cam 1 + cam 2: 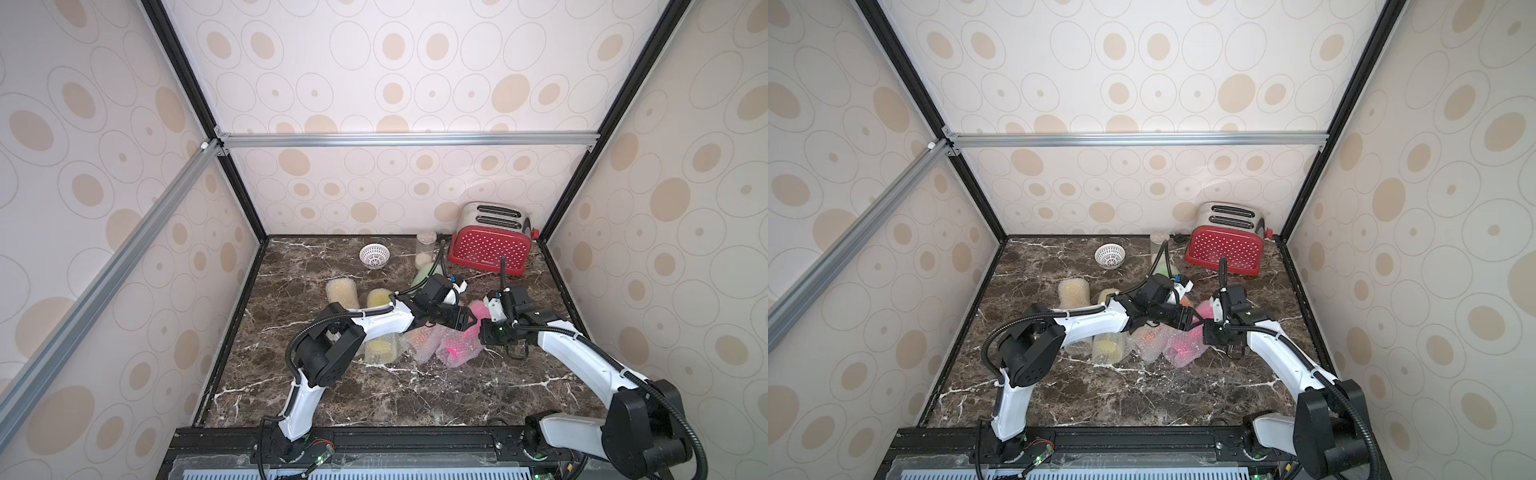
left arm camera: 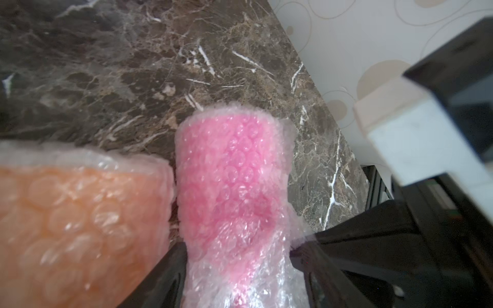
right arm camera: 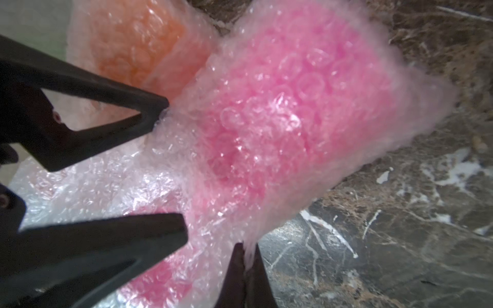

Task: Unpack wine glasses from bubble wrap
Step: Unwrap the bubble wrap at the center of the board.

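Bubble wrap (image 3: 293,106) sheathes the pink goblet (image 2: 229,170), which lies on the marble table (image 1: 415,395) right of centre, between the two grippers. The left gripper (image 3: 173,165) stands wide open, with its fingers (image 3: 114,109) on either side of the crumpled narrow end of the pink bundle. One tip touches the plastic, though the blur makes it hard to tell whether it presses or only brushes it. The right gripper (image 3: 244,252) is closed tight, pinching a thin flap at the edge of the wrap.

An orange roll (image 2: 80,213) lies just beside the pink one. In both top views the left arm reaches across the rolls. A yellow roll (image 1: 380,349) lies partly under the arm, while a pale roll (image 1: 341,293) and a yellow-green roll (image 1: 379,300) sit side by side behind it. A green roll (image 1: 424,272) shows beyond the left wrist, near a jar (image 1: 426,247). A white bowl (image 1: 374,254) and a red toaster (image 1: 490,247) stand at the back of the table.
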